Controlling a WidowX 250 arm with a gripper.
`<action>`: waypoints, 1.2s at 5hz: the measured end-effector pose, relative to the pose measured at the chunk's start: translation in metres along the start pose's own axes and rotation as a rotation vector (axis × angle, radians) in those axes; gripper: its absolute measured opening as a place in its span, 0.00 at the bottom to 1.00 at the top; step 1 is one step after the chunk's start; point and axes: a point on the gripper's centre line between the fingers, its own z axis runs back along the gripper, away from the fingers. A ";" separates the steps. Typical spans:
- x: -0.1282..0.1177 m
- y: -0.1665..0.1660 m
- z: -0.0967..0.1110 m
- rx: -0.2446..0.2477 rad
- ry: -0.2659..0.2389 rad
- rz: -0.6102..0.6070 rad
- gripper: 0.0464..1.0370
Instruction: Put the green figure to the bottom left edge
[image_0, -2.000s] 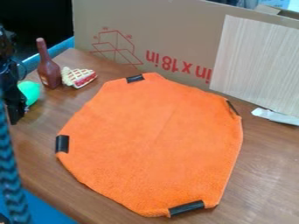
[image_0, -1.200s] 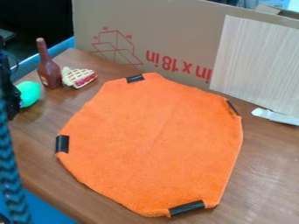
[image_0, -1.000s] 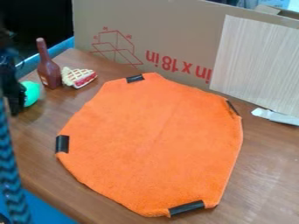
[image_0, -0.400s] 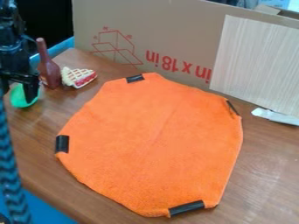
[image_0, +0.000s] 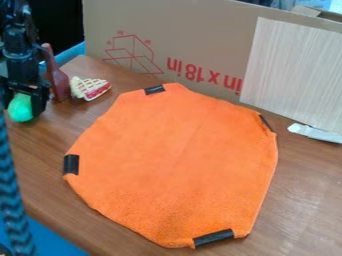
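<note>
Where the wooden table (image_0: 103, 248) nears the view's left edge, one green figure (image_0: 20, 108), set between the spread, open fingers of one black gripper (image_0: 23, 102). Brown bottle (image_0: 59, 82), upright, just beside the gripper on its right in view; lattice-topped pie slice (image_0: 89, 88), next along. Orange cloth (image_0: 177, 165), wide, mid-table, wood showing between it and the figure; lower corner near the front edge. Cardboard panel (image_0: 194, 30), standing along the back.

We can make out upside-down red print (image_0: 202, 75), "in x 18 in", on the far tan cardboard panel (image_0: 180, 30).
</note>
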 end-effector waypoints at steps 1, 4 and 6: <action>0.004 0.001 -0.003 -0.002 0.022 0.003 0.82; -0.014 -0.042 0.047 -0.012 0.006 -0.013 0.82; -0.009 -0.135 0.077 0.058 0.064 -0.022 0.82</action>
